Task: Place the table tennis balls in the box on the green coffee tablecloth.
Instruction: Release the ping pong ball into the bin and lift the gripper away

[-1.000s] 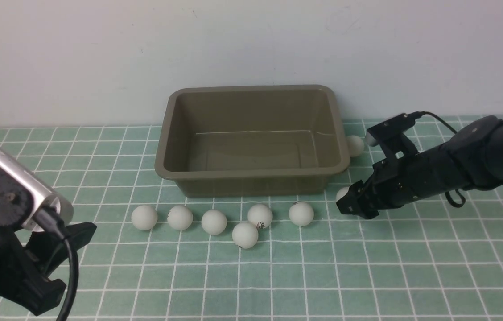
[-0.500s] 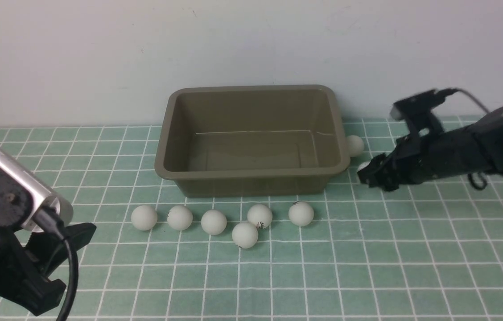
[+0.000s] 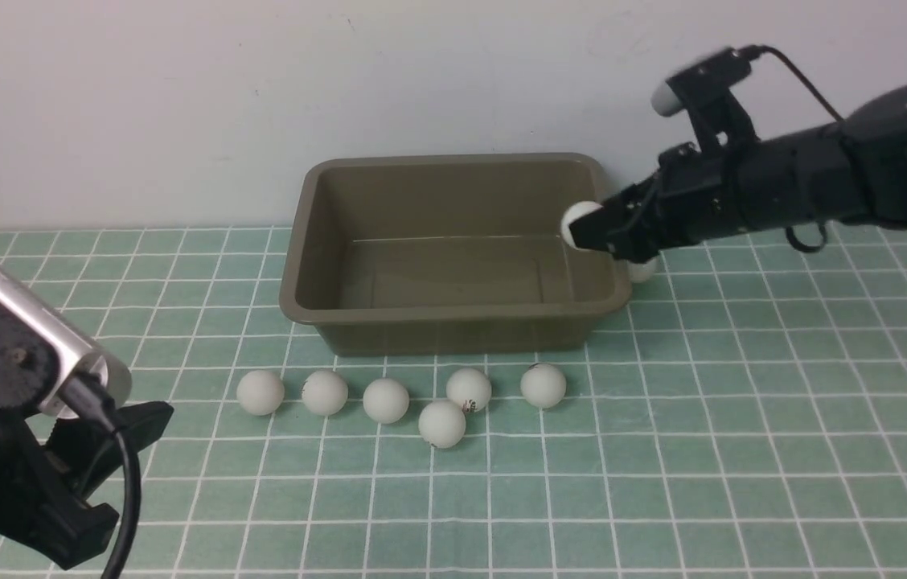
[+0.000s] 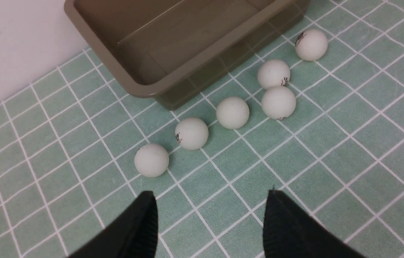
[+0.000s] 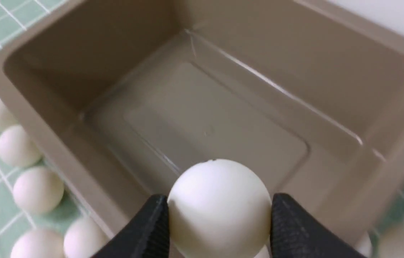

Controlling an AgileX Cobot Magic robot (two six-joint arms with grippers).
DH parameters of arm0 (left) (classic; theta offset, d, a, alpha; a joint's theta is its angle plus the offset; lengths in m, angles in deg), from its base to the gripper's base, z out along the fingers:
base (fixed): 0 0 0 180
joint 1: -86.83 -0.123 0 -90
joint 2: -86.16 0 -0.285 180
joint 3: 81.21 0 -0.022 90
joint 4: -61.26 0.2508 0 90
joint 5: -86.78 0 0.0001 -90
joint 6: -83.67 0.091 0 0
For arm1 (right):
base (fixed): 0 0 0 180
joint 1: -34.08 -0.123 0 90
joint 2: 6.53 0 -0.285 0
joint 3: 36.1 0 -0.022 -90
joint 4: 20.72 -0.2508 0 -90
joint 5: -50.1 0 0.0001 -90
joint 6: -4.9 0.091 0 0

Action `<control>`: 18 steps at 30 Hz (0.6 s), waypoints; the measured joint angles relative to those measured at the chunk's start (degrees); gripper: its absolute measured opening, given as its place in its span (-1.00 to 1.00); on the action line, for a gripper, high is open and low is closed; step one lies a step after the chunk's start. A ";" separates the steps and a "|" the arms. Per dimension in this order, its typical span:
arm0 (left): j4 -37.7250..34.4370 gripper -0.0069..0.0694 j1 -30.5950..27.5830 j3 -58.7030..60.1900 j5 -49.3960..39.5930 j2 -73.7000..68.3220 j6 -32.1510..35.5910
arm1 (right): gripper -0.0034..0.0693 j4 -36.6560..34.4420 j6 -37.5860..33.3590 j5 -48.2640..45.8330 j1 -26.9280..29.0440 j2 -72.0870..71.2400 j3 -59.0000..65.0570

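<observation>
Right gripper (image 3: 592, 232) clamped on ball (image 3: 579, 217), poised over box (image 3: 453, 320) right wall, frame centre-right, for drop (box empty). Left gripper (image 4: 209, 218) jaws apart, lower left. Six balls (image 3: 385, 400) below box; seemingly one more (image 3: 645, 272) behind gripper.

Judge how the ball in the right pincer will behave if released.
Probably rolls: the ball is a smooth sphere above the bare box. Likely contained by its high walls. May slip: the right pincer touches only its sides.

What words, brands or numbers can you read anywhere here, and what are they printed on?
No text is legible.
Small dark logos on several table tennis balls: too small and blurred to read.
The box and green tablecloth: no print visible.
</observation>
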 joint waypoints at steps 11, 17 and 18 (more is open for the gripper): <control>0.00 0.13 0.00 0.00 -0.44 0.00 0.00 | 0.06 0.14 0.55 -1.29 -2.42 9.31 -6.70; 0.00 0.13 0.00 0.00 -0.78 0.00 0.00 | 0.47 0.04 -0.40 -0.17 -1.37 7.94 -6.70; 0.00 0.13 0.00 0.00 -1.05 0.00 0.00 | 0.49 0.04 -0.40 0.47 -0.86 7.58 -6.70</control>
